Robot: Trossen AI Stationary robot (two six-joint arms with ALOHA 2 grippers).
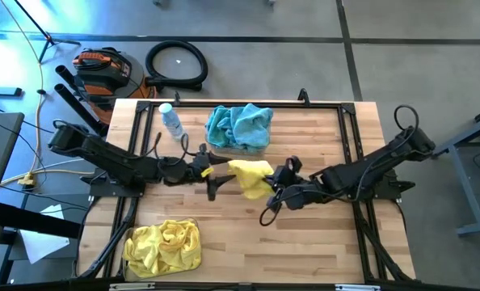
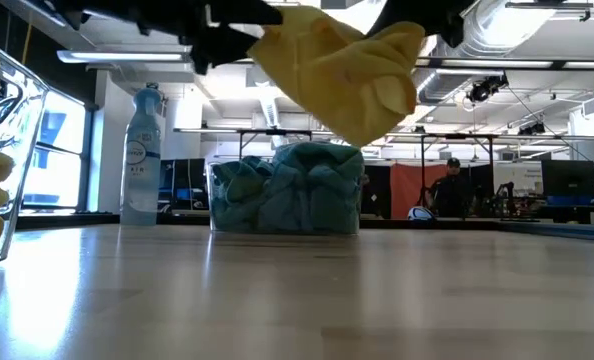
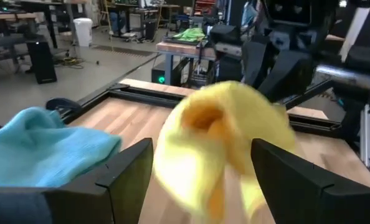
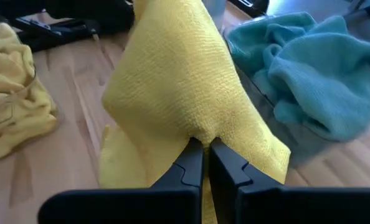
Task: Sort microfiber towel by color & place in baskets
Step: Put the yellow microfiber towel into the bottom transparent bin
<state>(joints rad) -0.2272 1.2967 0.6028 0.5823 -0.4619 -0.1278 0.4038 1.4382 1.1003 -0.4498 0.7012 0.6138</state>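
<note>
The right gripper (image 4: 202, 163) pinches a yellow towel (image 1: 250, 175) shut in mid-air; the left gripper (image 3: 200, 180) gapes open around it. Next likely: close the left gripper on it.

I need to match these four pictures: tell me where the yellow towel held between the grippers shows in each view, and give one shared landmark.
High view: the yellow towel at table centre, between both grippers.
Low view: it hangs top centre, off the table.
Left wrist view: centre, blurred, between open fingers.
Right wrist view: centre, pinched by the right gripper.
Shared landmark: the basket of teal towels, seen in all four views.
</note>
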